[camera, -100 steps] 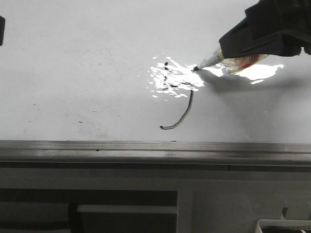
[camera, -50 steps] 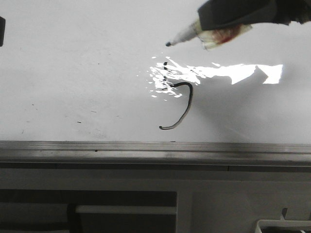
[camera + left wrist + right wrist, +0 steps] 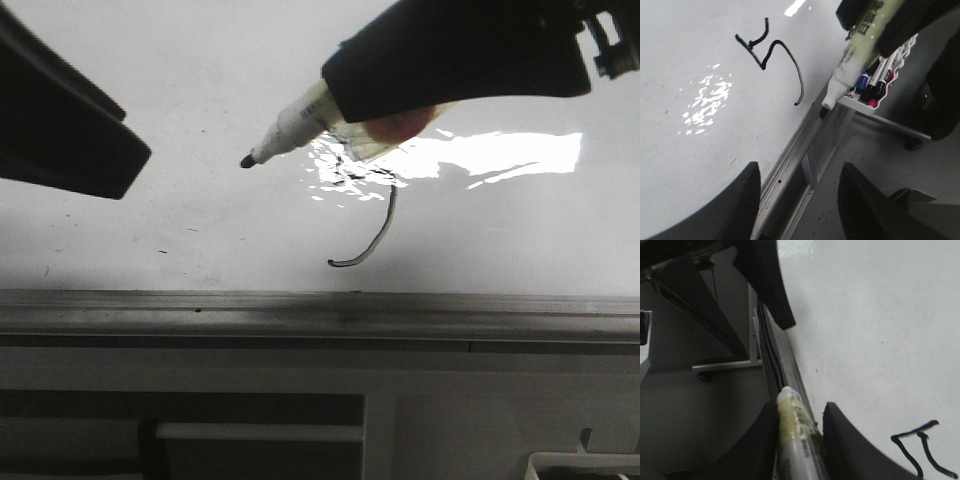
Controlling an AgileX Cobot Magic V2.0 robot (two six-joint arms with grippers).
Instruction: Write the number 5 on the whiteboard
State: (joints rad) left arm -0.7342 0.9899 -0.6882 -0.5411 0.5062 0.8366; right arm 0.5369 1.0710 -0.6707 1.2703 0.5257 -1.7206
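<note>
Metal rail point(image 3: 320, 308): grey strip along the lower edge of the whiteboard, bare.

Whiteboard point(image 3: 150, 230): glossy white, standing upright, faint dark specks, a strong glare patch right of centre.

Number 5 point(image 3: 771, 60): black marker strokes near the middle of the board, not far in from the rail. In the left wrist view the upright, crossbar and long hooked tail all show. In the front view only the tail is clear; glare and the marker hide the top.

Marker point(image 3: 290, 125): pale barrel, dark tip bare. By the front view the tip sits left of the figure; it is clear of the board.

Right claw point(image 3: 796, 440): clenched on the marker barrel, one finger on each side.

Left claw point(image 3: 800, 197): released, fingers spread with nothing between them, in front of the left part of the board.

Pen tray point(image 3: 875, 97): beyond the rail, off the board, holding a few coloured pens.

Step in hand, as judged: the figure looks complete, and the marker has already come away, moving towards the left claw. Advice: keep the tip from crossing the wet strokes and keep the grip firm.
</note>
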